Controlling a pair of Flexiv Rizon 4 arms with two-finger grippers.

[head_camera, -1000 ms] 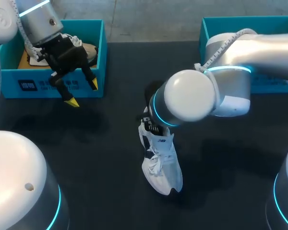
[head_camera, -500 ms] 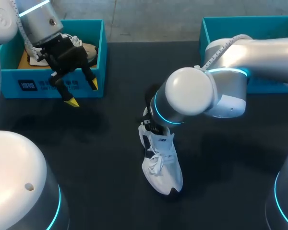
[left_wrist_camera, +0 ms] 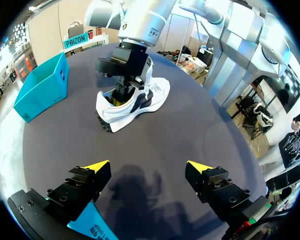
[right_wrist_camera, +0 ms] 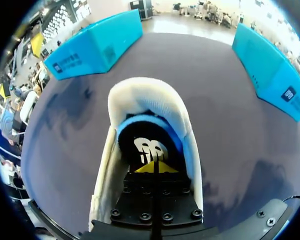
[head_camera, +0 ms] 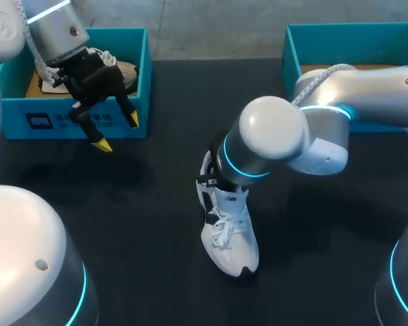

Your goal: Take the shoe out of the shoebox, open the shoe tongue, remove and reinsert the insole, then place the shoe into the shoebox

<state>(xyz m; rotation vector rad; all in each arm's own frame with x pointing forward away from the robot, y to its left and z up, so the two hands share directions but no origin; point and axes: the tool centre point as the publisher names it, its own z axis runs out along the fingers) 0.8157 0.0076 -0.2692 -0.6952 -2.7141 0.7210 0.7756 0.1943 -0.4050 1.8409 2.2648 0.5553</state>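
A white shoe [head_camera: 229, 234] with dark side marks stands on the black table, toe toward me. My right gripper [right_wrist_camera: 155, 169] is shut and pushed down into the shoe's opening, yellow tips resting on the blue and black insole [right_wrist_camera: 147, 146]; nothing shows between the fingers. The white heel collar [right_wrist_camera: 145, 95] curves ahead of the tips. In the left wrist view the shoe [left_wrist_camera: 140, 100] lies well ahead with the right gripper [left_wrist_camera: 124, 67] in it. My left gripper [head_camera: 115, 133] hangs open and empty in front of the left shoebox [head_camera: 75, 122]; its tips [left_wrist_camera: 97, 166] stand wide apart.
A second shoe [head_camera: 119, 69] lies inside the left teal shoebox. Another teal shoebox [head_camera: 353, 35] stands at the back right, partly behind my right arm [head_camera: 272, 139]. In the right wrist view both boxes [right_wrist_camera: 95, 47] [right_wrist_camera: 270, 70] flank the table beyond the shoe.
My right arm's elbow has shifted slightly right and toward me while its gripper stays in the shoe. The shoe and the left arm have not moved.
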